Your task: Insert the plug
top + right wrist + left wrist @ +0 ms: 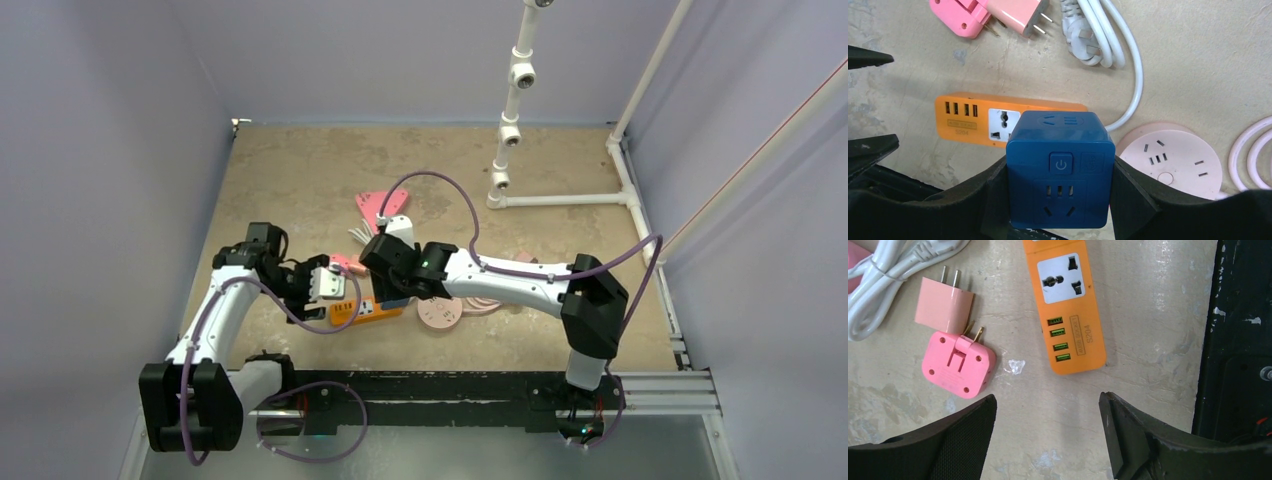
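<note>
Right wrist: blue cube [1060, 150] in right hand [1060, 172], orange strip [963, 120] half hidden; left hand [1047, 400] wide.

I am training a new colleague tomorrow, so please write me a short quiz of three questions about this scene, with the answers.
1. True or false: the right pincer grips the blue cube socket.
2. How many green USB ports does the orange power strip show? A) two B) four C) six
3. Fill in: the left pincer stands open above the table and holds ____.

Key: 1 true; 2 B; 3 nothing.
</note>
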{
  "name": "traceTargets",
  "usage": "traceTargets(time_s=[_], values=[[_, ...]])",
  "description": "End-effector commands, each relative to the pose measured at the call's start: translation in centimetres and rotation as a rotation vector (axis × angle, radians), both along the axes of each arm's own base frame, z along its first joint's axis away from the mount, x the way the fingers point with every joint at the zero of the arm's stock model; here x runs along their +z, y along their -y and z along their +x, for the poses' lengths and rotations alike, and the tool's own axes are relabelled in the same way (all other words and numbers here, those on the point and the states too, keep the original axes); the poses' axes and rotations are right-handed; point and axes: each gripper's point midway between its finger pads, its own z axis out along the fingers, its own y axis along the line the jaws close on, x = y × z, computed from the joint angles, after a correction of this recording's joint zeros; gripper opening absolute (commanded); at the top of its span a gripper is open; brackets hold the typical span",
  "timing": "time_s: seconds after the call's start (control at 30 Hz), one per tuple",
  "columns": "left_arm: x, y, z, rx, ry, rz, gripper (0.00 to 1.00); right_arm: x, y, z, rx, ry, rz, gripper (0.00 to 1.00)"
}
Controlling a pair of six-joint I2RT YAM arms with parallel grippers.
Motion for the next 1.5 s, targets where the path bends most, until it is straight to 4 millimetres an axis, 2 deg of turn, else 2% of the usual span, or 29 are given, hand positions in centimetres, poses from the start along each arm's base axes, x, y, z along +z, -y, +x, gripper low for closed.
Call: traceTargets(time_s=[0.0,0.23,0.5,0.97,1.47], values=[[-0.7,0.0,-0.1,-0.032,0.032,-0.003,0.73,1.8,-1.9,0.1,-0.009,0.047,0.074,0.0],[-1.7,0.0,-0.2,-0.035,0.048,0.003,0.62,1.0,-2.6,-0.6,-0.002,0.034,0.061,0.0],[-1.9,0.2,-0.2,-0.051,0.063,-0.007,0.47,1.0,-2.9,0.0,-0.033,0.046,0.047,0.0],[-2.3,0.2,-0.3,-0.066,0.073,-0.006,0.39,1.7,-2.1,-0.2,-0.059,0.039,0.054,0.0],[-2.2,0.2,-0.3,-0.069,0.081,-0.004,0.33,0.7,-0.8,-0.4,-0.069,0.041,0.021,0.0]])
